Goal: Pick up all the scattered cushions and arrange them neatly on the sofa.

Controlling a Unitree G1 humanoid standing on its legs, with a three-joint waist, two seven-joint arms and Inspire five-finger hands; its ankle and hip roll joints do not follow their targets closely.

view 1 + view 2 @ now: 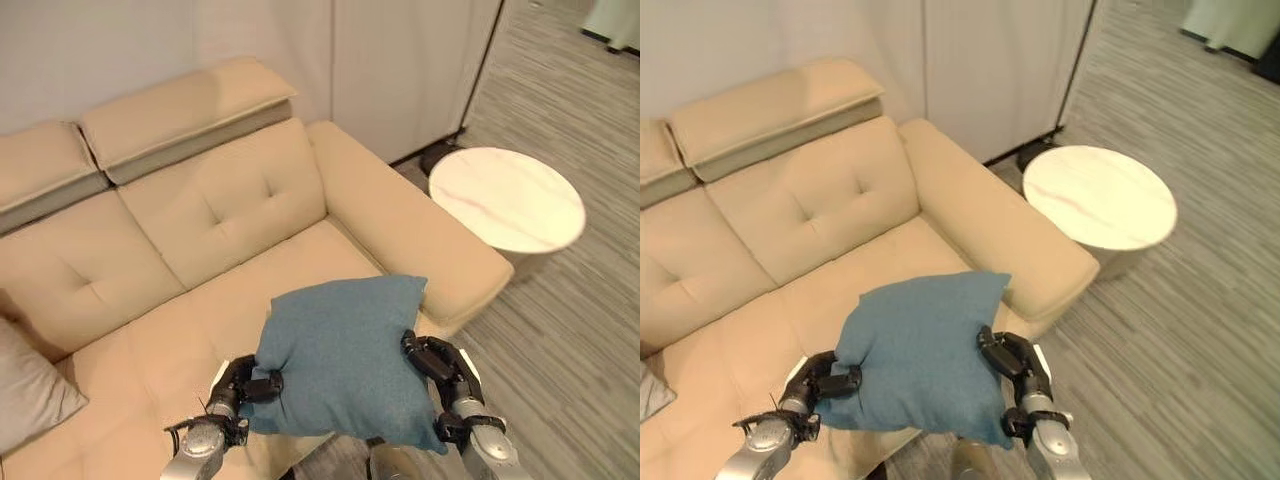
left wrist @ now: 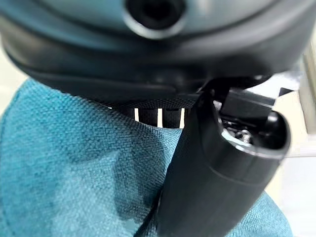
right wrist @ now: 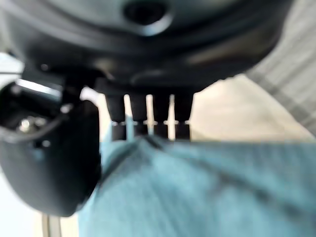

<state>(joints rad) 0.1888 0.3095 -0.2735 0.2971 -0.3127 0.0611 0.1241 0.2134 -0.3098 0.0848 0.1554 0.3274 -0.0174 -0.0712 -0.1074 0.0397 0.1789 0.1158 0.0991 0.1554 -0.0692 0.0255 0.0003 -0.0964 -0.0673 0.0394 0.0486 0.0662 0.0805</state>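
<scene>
Blue cushion (image 1: 340,360) held above sofa (image 1: 230,270) seat front edge, clamped at both side edges: left hand (image 1: 243,385) clenched on fabric at 9 o'clock, right hand (image 1: 436,365) clenched on fabric at 3 o'clock. Long axis across, hand to hand. Open seat and backrest at 12 o'clock from cushion; grey cushion (image 1: 30,385) well apart at 9 o'clock. Both hands equally near; likely next: carry toward 12 o'clock, set against backrest.

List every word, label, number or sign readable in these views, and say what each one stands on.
None: no readable text in any view.
The blue cushion, pinched between the left hand and the right hand, is plain fabric.
The beige sofa, the grey cushion at its left end and the round white side table carry no print.
</scene>
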